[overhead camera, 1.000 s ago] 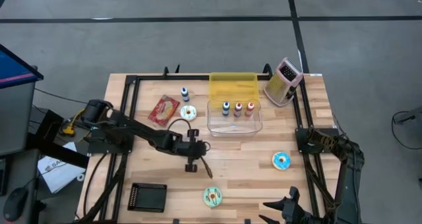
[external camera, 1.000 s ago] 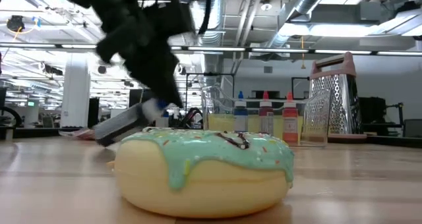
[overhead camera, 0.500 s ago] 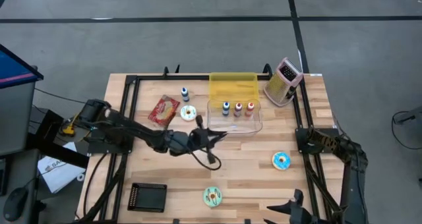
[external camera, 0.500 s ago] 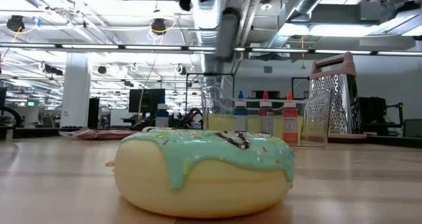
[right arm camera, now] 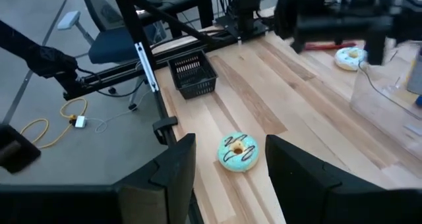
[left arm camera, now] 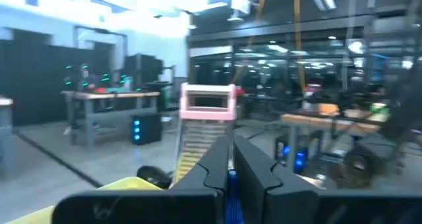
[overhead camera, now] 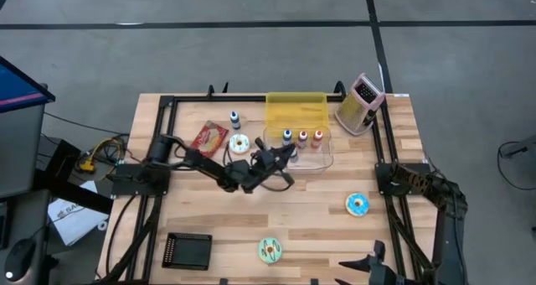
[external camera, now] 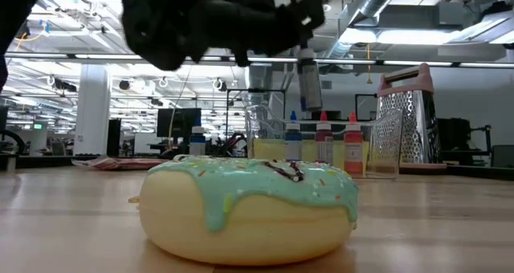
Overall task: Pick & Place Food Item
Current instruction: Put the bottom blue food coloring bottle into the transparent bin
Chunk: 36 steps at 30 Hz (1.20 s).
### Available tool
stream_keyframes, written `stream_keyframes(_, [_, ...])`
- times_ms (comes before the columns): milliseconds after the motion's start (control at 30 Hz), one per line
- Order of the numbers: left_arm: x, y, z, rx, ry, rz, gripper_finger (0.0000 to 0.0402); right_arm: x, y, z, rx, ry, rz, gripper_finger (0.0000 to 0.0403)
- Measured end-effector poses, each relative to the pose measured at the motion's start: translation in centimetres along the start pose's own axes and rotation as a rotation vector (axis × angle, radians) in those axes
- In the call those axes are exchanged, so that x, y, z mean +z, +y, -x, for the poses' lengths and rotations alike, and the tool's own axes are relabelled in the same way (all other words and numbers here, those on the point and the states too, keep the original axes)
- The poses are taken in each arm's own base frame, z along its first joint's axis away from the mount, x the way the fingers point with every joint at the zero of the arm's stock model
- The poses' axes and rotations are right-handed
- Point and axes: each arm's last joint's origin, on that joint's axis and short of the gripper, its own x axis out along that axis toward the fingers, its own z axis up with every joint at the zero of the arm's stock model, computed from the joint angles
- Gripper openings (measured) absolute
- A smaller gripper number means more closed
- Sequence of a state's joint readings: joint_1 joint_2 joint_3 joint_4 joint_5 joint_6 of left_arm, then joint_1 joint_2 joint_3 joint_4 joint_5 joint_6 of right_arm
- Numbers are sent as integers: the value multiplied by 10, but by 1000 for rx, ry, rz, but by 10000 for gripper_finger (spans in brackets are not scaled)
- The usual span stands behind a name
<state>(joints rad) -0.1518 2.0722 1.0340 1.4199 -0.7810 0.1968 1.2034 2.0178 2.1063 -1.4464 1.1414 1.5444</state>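
A mint-frosted donut (overhead camera: 270, 250) (external camera: 249, 209) (right arm camera: 239, 151) lies flat on the wood table near its front edge. A blue-frosted donut (overhead camera: 358, 204) lies at the right, and a pale donut (overhead camera: 239, 142) at the far left, next to a red packet (overhead camera: 207, 138). My left gripper (overhead camera: 289, 153) (left arm camera: 232, 165) is shut and holds a small bottle by its blue cap. It hovers about level at the near-left corner of the clear container (overhead camera: 299, 151), pointing toward the grater (left arm camera: 206, 128). My right gripper (right arm camera: 227, 178) stands open high over the table's near right edge, with the mint donut beyond its fingers.
The clear container holds three small bottles (overhead camera: 302, 137). Behind it sits a yellow box (overhead camera: 296, 109), with the grater (overhead camera: 360, 103) at the far right. A blue-capped bottle (overhead camera: 234, 118) stands at the far left, and a black basket (overhead camera: 188, 251) at the near left.
My left gripper has gone from the middle of the table toward the far edge and a little right, up to the clear container. It has tipped up from pointing down to about level and has rolled. It has stayed shut.
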Motion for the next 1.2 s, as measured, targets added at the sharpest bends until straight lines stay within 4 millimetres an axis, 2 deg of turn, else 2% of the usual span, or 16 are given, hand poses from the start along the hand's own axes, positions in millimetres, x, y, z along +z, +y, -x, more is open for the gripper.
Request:
stream_keyframes(167, [-7, -6, -22, 71, -11, 33, 3, 1, 0, 0, -3, -17, 7, 175])
stream_keyframes(333, [-17, -13, -31, 157, 11, 48, 3, 1, -1, 0, -5, -37, 10, 175])
stream_keyframes(700, [-53, -12, -26, 282, 69, 88, 3, 3, -2, -3, -16, -40, 17, 175])
stream_keyframes(1200, [-68, -14, -24, 271, 164, 53, 3, 3, -3, -3, -23, -45, 37, 175])
